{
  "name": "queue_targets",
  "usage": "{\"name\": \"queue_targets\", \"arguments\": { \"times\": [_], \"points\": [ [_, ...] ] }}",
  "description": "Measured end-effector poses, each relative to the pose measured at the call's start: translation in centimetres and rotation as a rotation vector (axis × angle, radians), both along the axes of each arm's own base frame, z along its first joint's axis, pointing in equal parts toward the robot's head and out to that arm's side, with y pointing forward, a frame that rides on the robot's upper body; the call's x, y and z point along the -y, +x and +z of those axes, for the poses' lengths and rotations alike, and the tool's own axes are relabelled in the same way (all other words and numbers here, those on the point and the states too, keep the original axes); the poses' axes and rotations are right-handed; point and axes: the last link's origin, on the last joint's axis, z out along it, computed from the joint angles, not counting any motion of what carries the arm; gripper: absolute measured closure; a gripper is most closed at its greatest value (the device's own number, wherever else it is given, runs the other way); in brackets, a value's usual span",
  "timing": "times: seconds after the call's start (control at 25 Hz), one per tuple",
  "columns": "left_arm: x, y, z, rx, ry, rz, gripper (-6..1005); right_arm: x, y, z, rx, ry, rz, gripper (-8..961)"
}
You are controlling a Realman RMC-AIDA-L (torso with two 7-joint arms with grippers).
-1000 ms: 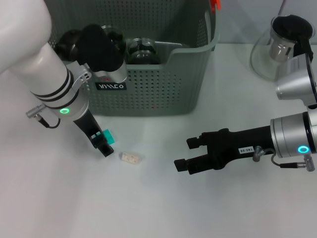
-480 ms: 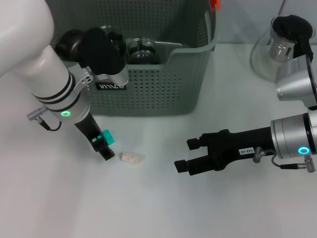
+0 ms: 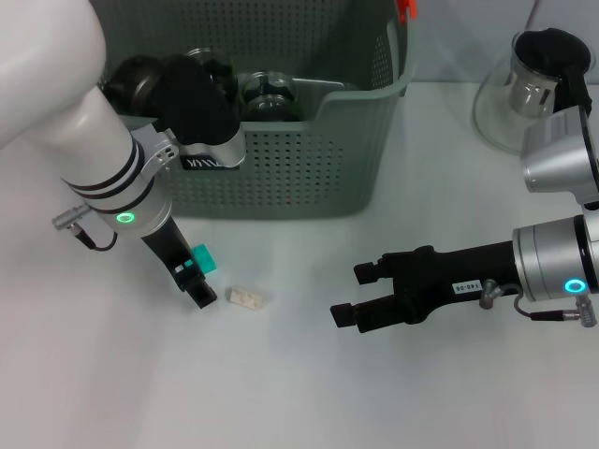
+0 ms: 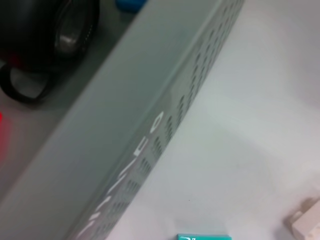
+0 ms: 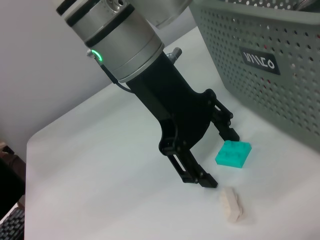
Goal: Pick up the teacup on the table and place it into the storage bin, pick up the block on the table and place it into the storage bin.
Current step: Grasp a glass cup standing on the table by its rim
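The cream block (image 3: 247,297) lies flat on the white table (image 3: 281,393), a little in front of the storage bin (image 3: 309,159), and nothing is holding it. A second block, the teal block (image 5: 233,153), lies close to it, between the cream one and the bin's front wall. Inside the bin I can see a glass teacup (image 3: 270,96) near the front wall, so I judge the cup part is already finished and a block is the step in hand.

The left gripper (image 5: 216,157) stands low over the table with its fingers spread apart. One fingertip (image 5: 205,179) is just beside the cream block and the other is at the teal block's edge. From the right wrist view the teal block lies between the two fingers, while the cream block lies outside them.

The right gripper (image 3: 348,292) waits well apart on the other side, its fingers also spread and holding nothing. A clear glass teapot (image 3: 535,89) stands far behind it.

The risk I see is this: the two blocks are so near each other that a closing finger may push the cream block away or pinch both at an angle. A small, light brick could also tip or slip from the fingertips before it reaches the bin.
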Motion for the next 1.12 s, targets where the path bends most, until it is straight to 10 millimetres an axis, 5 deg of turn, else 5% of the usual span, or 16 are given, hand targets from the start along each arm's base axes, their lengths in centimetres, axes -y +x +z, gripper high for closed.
{"name": "queue_targets", "arguments": {
  "times": [0.56, 1.12],
  "points": [
    [-0.04, 0.11, 0.00, 0.000, 0.001, 0.001, 157, 0.01, -0.02, 0.00, 0.000, -0.001, 0.002, 12],
    [-0.28, 0.20, 0.07, -0.007, 0.014, -0.001, 519, 0.06, 0.05, 0.06, -0.001, -0.003, -0.001, 12]
  ]
}}
